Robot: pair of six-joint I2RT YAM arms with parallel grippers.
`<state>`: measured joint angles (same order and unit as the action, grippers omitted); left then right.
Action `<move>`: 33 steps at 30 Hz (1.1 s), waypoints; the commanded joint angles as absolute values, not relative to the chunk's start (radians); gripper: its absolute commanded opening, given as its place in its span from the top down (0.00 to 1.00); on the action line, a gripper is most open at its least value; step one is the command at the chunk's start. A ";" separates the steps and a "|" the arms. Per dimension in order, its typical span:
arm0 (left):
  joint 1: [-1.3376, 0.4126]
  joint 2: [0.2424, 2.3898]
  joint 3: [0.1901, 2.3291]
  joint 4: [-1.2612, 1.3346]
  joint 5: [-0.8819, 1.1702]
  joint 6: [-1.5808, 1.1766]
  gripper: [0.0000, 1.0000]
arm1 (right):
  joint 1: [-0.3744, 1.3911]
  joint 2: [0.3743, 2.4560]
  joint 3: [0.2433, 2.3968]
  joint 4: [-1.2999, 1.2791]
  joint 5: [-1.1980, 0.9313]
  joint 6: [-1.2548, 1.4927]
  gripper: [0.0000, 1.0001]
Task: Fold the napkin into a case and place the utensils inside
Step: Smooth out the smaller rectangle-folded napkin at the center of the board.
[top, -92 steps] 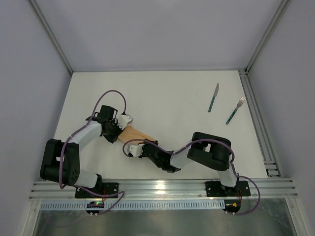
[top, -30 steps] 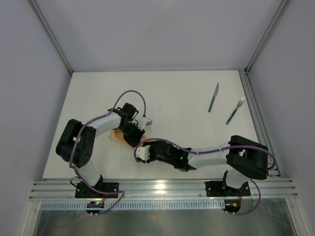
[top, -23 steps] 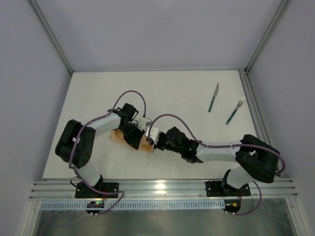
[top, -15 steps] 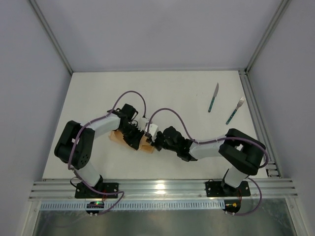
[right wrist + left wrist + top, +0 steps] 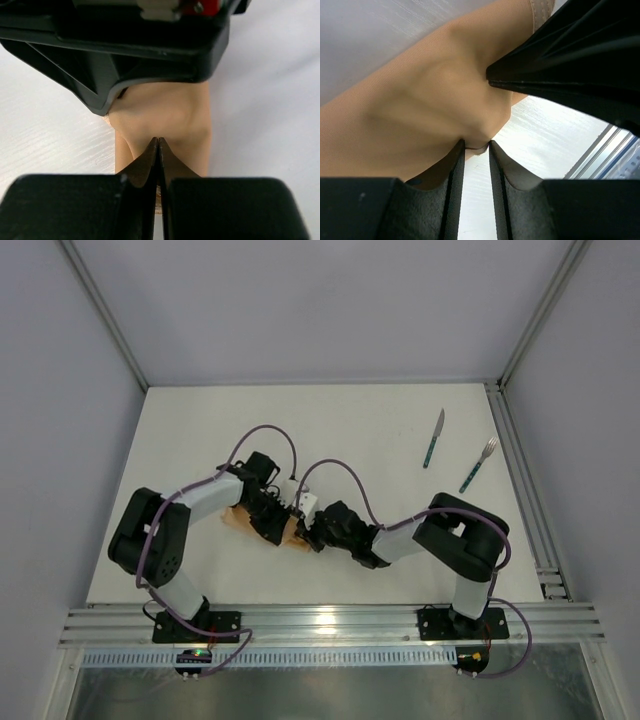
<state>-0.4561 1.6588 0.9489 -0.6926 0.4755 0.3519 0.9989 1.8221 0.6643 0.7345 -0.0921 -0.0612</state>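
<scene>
So the left pincer (image 5: 476, 150) is opening from a narrow slit, and the edge of the peach napkin (image 5: 410, 115) lies loose between its tips. You can see the cloth resting between the fingers (image 5: 454, 170) in the left wrist view. The right pincer (image 5: 158, 145) has its jaws pressed flat together on the same cloth from the opposite side, and the fabric creases up where the tips bite. The two are basically nose to nose: each wrist camera has the other one's black housing filling the top of the shot, just beside its own tips.

From above, the napkin is a small folded bundle on the table (image 5: 350, 430), left of centre, mostly hidden under the two wrists. Only a bit of orange pokes out on each side. Honestly can't tell from any view whether the folds make an actual pocket.

The knife (image 5: 433, 438) and fork (image 5: 478, 464) lie side by side on the bare table way over at the far right, teal handles toward the arms. They're well apart from the cloth and from both pincers.
</scene>
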 commanded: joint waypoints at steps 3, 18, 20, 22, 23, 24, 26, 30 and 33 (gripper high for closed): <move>-0.456 1.571 0.959 -0.727 0.523 0.419 0.69 | 1.005 1.810 0.624 0.746 -0.048 -0.002 0.96; -0.577 1.634 0.940 -0.595 0.367 0.400 0.71 | 0.999 1.772 0.591 0.798 -0.048 0.120 0.96; -0.578 1.628 0.919 -0.597 0.344 0.408 0.72 | 0.989 1.775 0.588 0.810 -0.054 0.150 0.96; -0.580 1.620 0.888 -0.588 0.328 0.419 0.72 | 0.983 1.776 0.578 0.824 -0.063 0.172 0.96; -0.580 1.617 0.881 -0.584 0.322 0.422 0.72 | 0.983 1.778 0.575 0.836 -0.064 0.184 0.96; -0.580 1.618 0.868 -0.584 0.325 0.423 0.72 | 0.980 1.779 0.571 0.839 -0.063 0.189 0.96; -0.580 1.615 0.864 -0.592 0.347 0.431 0.72 | 0.971 1.781 0.569 0.831 -0.054 0.205 0.96; -0.580 1.560 0.844 -0.588 0.311 0.460 0.70 | 0.960 1.776 0.561 0.828 -0.055 0.222 0.96; -0.580 1.441 0.851 -0.587 0.392 0.472 0.68 | 0.956 1.769 0.548 0.837 -0.066 0.247 0.96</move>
